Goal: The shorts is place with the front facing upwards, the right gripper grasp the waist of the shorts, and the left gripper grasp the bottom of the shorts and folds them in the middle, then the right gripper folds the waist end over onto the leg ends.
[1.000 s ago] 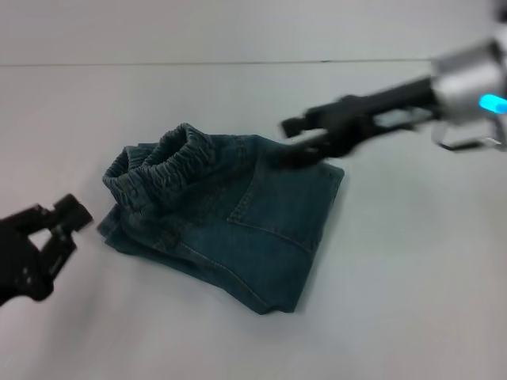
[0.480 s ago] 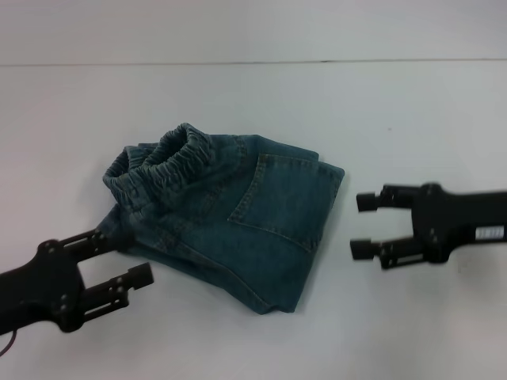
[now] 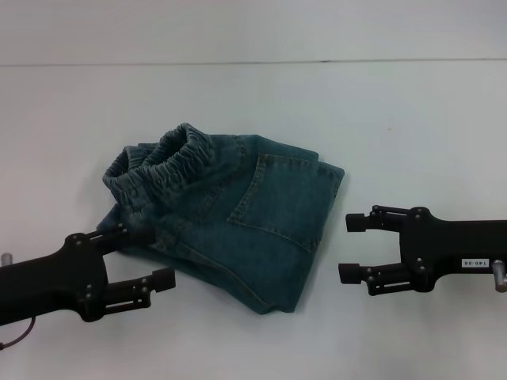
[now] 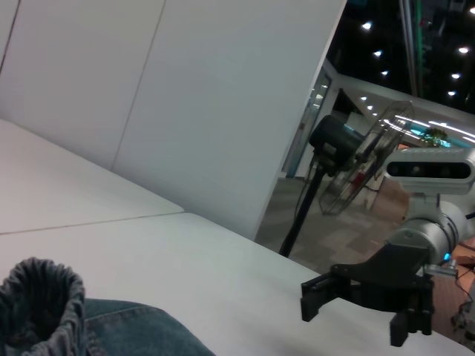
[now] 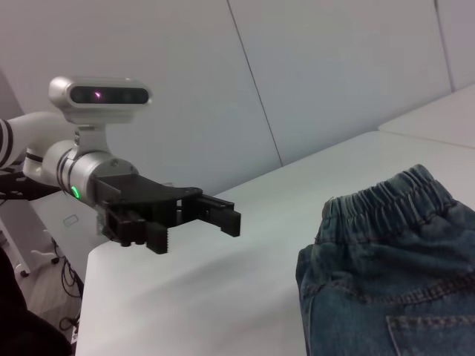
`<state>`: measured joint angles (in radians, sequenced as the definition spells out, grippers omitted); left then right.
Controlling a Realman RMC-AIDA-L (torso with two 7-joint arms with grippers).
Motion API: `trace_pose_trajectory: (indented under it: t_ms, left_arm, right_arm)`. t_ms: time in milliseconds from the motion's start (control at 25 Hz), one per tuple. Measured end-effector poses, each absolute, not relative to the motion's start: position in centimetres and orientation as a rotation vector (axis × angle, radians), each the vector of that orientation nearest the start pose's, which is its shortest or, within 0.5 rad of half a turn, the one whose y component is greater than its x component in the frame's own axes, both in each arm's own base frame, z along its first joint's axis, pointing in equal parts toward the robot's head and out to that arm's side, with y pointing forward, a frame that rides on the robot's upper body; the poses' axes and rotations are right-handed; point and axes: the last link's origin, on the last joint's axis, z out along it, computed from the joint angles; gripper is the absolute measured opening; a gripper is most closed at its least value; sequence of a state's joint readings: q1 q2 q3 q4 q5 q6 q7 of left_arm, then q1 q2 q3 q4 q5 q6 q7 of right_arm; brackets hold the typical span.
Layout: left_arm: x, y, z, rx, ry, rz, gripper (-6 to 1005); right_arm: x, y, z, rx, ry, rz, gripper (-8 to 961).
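The blue denim shorts lie folded in a compact bundle on the white table, the elastic waist bunched on top at the far left. My left gripper hovers open at the bundle's near-left edge, empty. Off the bundle's right side, my right gripper stands open and empty. The left wrist view shows the waist close by and the right gripper farther off. In the right wrist view the shorts fill the near corner, with the left gripper beyond them.
The white table stretches all around the shorts, ending at a back edge against another white table. A standing fan is off the table in the left wrist view.
The right arm swung from above the shorts' far side down to their right. The left arm came in from the left edge toward the bundle's near-left corner. The shorts stayed put.
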<state>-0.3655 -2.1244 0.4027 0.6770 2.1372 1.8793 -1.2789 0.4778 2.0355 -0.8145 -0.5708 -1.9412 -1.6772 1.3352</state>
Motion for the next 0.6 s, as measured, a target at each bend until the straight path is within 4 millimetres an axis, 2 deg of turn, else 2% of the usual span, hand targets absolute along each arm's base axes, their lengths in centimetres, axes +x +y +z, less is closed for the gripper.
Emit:
trace_pose_trajectory:
  t_ms: [600]
  left_arm:
    - [-30.66,25.01,1.18,-2.651,-0.793,-0.887,824]
  right_arm:
    - [26.81,29.16,-0.24,-2.885,0.588,0.825,942]
